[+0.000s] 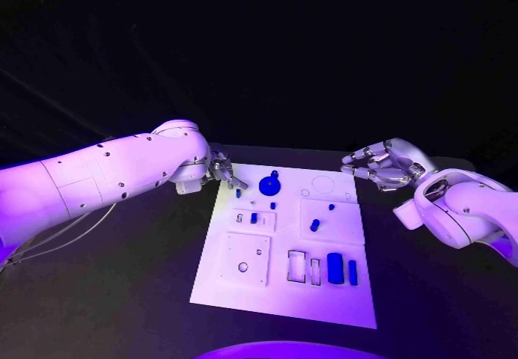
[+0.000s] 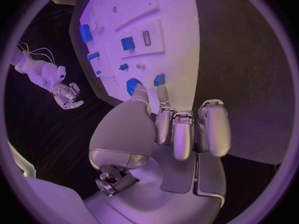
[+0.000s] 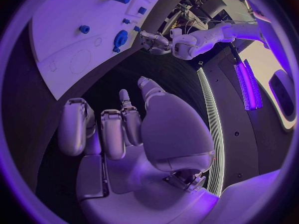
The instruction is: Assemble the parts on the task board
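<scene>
The white task board [image 1: 324, 299] lies in the middle of the black table. Blue parts sit on it: a round disc with a knob [image 1: 270, 185] near the far edge, small pegs [image 1: 254, 218] [image 1: 314, 224] in the middle, and two long pieces [image 1: 334, 268] in slots near the front right. My left hand [image 1: 224, 173] hovers at the board's far left corner, fingers loosely bent and holding nothing. In the left wrist view its fingertips [image 2: 163, 92] point at a small blue part [image 2: 159, 79] beside the disc [image 2: 132, 86]. My right hand [image 1: 380, 166] hangs empty beyond the far right corner.
Black table [image 1: 119, 299] surrounds the board on all sides. The board [image 3: 69, 30] has raised white plates with cut-outs [image 1: 246, 258] at its front left. My left hand [image 3: 156, 41] also appears in the right wrist view, across the board.
</scene>
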`<action>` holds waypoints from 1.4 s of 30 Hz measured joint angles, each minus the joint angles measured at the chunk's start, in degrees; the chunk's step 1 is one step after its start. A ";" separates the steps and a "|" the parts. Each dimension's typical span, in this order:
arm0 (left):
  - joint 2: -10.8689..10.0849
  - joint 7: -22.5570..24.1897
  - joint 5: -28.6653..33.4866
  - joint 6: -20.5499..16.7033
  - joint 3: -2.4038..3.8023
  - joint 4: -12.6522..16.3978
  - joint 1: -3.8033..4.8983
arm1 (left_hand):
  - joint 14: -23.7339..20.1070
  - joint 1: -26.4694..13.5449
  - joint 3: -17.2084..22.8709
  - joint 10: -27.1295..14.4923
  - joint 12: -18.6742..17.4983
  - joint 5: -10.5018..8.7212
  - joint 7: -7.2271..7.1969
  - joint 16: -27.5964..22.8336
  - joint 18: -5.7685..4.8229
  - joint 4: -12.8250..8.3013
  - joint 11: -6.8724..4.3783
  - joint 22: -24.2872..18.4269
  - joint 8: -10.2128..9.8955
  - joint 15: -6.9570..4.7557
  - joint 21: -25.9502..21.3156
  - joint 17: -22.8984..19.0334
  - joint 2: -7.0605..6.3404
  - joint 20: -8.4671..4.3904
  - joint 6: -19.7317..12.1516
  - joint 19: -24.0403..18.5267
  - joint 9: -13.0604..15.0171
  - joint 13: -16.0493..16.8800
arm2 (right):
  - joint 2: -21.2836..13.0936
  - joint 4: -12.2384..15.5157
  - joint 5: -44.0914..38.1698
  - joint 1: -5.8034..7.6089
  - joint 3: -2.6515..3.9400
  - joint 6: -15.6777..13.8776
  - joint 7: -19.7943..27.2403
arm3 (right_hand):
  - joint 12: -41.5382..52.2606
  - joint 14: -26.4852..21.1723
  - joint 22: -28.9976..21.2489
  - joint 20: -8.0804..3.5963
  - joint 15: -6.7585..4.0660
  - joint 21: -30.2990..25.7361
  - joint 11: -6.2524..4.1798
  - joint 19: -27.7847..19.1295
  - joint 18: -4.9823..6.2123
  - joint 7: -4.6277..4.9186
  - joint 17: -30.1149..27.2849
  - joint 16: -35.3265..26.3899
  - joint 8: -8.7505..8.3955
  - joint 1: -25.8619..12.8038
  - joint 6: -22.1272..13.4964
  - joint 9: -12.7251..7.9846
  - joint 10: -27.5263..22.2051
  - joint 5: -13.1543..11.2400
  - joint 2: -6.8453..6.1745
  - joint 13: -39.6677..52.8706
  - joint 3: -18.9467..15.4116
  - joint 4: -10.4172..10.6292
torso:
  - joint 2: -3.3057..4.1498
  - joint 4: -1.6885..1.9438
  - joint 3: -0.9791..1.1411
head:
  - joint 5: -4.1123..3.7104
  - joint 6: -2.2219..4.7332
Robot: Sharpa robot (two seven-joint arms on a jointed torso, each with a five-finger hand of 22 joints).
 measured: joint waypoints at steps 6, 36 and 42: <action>0.63 -0.84 -0.94 1.26 -0.04 -0.79 0.00 | 0.00 -0.13 -0.74 0.00 0.00 0.00 -0.20 0.00 0.01 -0.05 0.00 0.19 0.21 0.00 0.00 0.00 0.13 0.00 -0.20 0.00 0.27 -0.01 | 0.01 0.00 0.00 -0.03 0.00 0.02 -0.01 | 0.00 0.00 0.00 0.00 0.00 0.00 0.00 0.00 0.00 0.00 0.00 0.00 0.00 0.00 0.00 0.05 0.00 0.00 0.00 0.00 0.00 0.00 | 0.01 -0.02 -0.01 | 0.09 -0.10; 3.36 -1.73 -1.27 2.27 -0.46 -4.32 0.00 | 0.04 0.09 -3.84 -4.12 -3.34 0.00 1.55 0.00 0.01 -0.18 1.63 0.08 -2.87 0.34 0.22 -0.03 1.26 0.43 -3.59 -0.84 -0.65 -4.60 | 0.03 0.06 0.01 -0.04 0.00 0.04 -0.01 | 0.00 0.00 -0.02 0.00 0.00 0.00 0.00 0.00 0.00 0.00 -0.01 0.00 0.00 0.00 0.00 0.03 0.00 0.00 0.00 0.00 0.00 0.00 | -0.04 -0.01 -0.02 | -0.01 -0.66; 3.77 -1.73 -0.99 2.41 -0.69 -4.66 0.00 | -0.01 0.47 -4.26 -4.64 -3.71 0.00 1.87 0.00 0.00 -0.16 1.73 -0.06 -3.83 0.44 0.22 -0.03 1.64 0.65 -3.90 -1.05 -1.17 -5.09 | 0.05 0.07 0.01 -0.04 0.00 0.04 -0.01 | 0.00 0.00 -0.02 0.00 0.00 0.00 0.00 0.00 0.00 0.00 -0.01 0.00 0.00 0.00 0.00 0.03 0.00 0.00 0.00 0.00 0.00 0.00 | -0.07 -0.01 -0.01 | -0.02 -0.75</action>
